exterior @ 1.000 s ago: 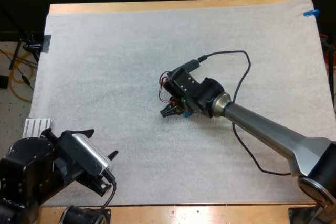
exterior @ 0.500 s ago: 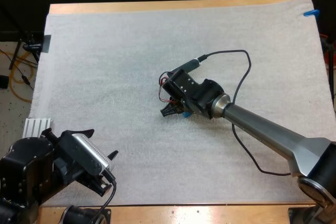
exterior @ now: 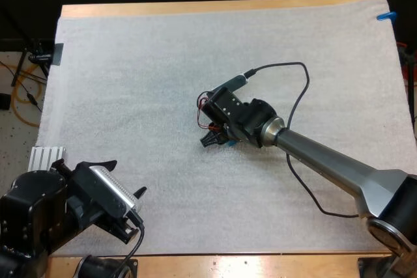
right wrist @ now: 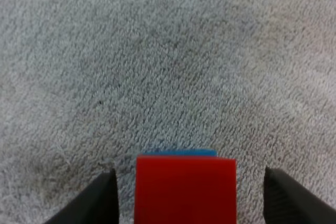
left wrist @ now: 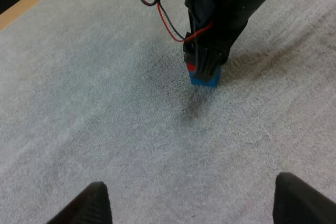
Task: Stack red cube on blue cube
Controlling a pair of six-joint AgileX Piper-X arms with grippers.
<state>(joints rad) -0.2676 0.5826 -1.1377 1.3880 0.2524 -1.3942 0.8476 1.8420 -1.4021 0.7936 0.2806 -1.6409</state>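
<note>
Claws stand apart: right claw (right wrist: 190,182) astride red cube (right wrist: 185,195) atop blue cube (right wrist: 178,153), left claw (left wrist: 191,192) over mat (left wrist: 105,103).

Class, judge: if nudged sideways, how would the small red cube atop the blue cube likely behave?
The small red cube looks rigid and flat-faced, so it would probably slide, not roll. Resting on the blue cube, it might topple off if nudged.
</note>
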